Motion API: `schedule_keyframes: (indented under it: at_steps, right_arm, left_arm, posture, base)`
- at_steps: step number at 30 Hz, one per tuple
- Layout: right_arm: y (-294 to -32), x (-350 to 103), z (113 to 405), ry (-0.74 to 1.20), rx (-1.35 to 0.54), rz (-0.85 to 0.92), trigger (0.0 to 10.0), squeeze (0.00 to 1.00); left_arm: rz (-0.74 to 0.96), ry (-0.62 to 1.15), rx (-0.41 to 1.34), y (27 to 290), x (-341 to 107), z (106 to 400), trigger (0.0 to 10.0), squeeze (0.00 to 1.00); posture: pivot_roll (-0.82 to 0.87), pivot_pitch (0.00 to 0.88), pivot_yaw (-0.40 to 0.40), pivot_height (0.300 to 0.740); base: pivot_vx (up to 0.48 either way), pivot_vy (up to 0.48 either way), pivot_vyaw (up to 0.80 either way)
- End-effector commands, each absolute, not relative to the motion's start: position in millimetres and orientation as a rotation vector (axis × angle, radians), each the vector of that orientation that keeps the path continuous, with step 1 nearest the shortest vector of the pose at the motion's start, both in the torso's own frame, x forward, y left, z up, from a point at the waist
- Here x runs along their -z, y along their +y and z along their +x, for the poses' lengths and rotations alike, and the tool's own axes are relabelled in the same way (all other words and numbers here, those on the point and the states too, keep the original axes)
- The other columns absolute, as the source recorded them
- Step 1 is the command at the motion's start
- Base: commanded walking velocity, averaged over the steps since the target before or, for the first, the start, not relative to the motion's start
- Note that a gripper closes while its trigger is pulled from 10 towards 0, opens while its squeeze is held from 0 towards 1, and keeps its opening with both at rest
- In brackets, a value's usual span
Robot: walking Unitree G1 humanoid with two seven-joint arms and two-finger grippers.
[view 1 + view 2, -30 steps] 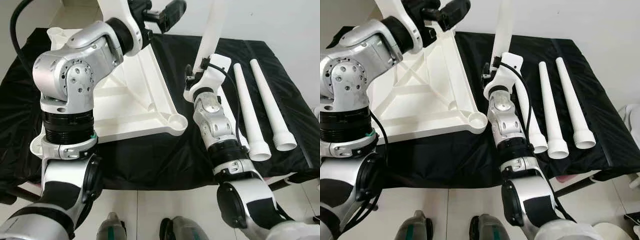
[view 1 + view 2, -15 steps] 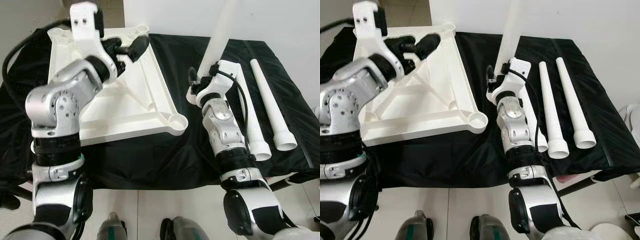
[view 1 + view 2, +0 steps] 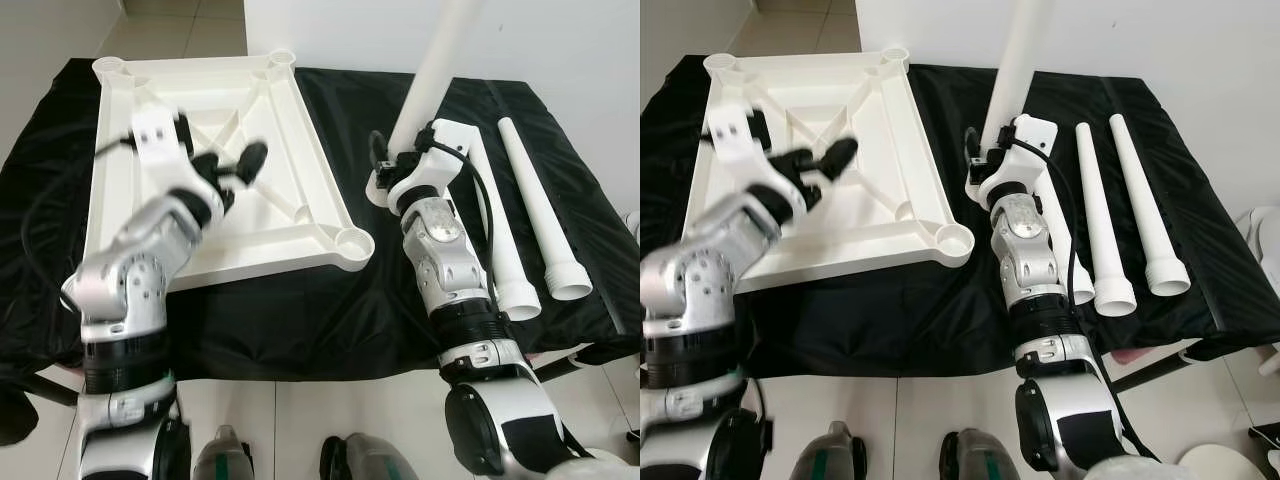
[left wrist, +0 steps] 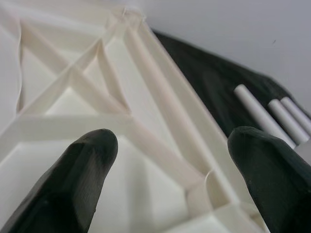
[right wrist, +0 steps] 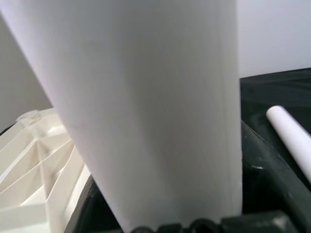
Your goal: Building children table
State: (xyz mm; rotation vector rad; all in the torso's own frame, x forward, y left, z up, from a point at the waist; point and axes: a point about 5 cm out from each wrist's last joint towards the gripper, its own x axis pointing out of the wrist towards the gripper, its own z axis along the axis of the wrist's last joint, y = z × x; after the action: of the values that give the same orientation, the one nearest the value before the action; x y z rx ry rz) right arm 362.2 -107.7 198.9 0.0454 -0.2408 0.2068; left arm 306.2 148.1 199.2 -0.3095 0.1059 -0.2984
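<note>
In the left eye view we see the white tabletop [image 3: 200, 190] lying upside down on the black cloth [image 3: 560, 210], filling the upper left of the frame, its ribbed underside up and a round leg socket [image 3: 355, 240] at its near right corner, just right of centre. Our right gripper [image 3: 392, 162] sits a little right of centre, clenched around the lower end of a white table leg [image 3: 435, 75]. The leg's long axis runs steeply upward and leans toward the upper right, leaving the frame at the top edge. In the right wrist view the leg [image 5: 155, 107] stands close before the camera.

The relation that matters, as we judge it, is this: the open socket lies below and slightly left of the leg's gripped end, near it but not touching. The right arm is clearly the nearer one. To seat the leg we would need to bring its lower end left and down over that corner and stand its axis upright.

Our left gripper [image 3: 232, 168] hovers over the middle of the tabletop at centre left, blurred. In the left wrist view its fingers [image 4: 80, 170] are spread wide with nothing between them.

Three more legs [image 3: 535, 210] lie side by side on the cloth at the right of the frame, wide ends toward us.
</note>
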Motion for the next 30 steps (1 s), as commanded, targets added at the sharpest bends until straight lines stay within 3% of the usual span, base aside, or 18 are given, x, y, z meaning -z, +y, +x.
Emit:
schedule_keyframes:
  at_steps: [1,16,30]
  right_arm:
    - [-102.3,-200.7,357.0,-0.273,-0.276,0.057,10.0,0.0]
    - [-91.2,-178.1,340.8,-0.199,-0.446,-0.021,10.0,0.0]
    - [-92.9,-164.7,333.9,-0.151,-0.472,-0.031,10.0,0.0]
  left_arm:
    - [-0.236,0.095,0.439,131.3,-195.9,295.0,10.0,0.0]
    - [0.189,0.011,0.696,82.9,-174.2,260.9,10.0,0.0]
    - [0.242,0.011,0.806,84.1,-167.4,247.0,10.0,0.0]
  posture:
    - [-0.05,0.008,-0.036,0.74]
    - [-0.04,0.026,-0.049,0.74]
    - [-0.04,0.049,-0.045,0.74]
  base:
    - [0.0,0.0,0.0]
    - [0.0,0.0,0.0]
    - [0.0,0.0,0.0]
